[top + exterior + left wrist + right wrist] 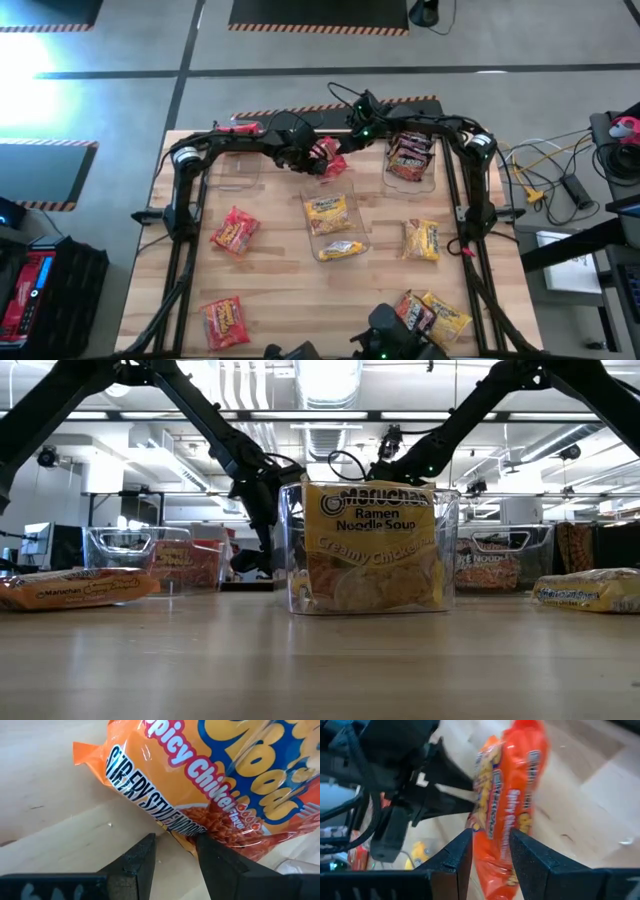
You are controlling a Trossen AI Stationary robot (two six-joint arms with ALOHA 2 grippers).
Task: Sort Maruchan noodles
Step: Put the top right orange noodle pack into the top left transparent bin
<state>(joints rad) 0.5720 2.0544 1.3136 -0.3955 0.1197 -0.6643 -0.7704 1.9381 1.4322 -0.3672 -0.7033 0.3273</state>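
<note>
Position: red Spicy Chicken packet (507, 815) is between both grippers.
Right gripper (490, 852): jaws being held part open near packet's end.
Left gripper (175, 852): jaws being held part open near edge.

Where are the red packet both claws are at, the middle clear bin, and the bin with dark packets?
Red packet (331, 160), high view, its middle.
Middle bin (360, 243), high view, its rim.
Dark-packet bin (437, 172), high view, its rim.

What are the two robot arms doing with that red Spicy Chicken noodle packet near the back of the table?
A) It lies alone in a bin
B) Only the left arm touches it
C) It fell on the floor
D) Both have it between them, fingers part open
D: the red packet sits between the left end effector and the right end effector, each with fingers part open near it.
</note>
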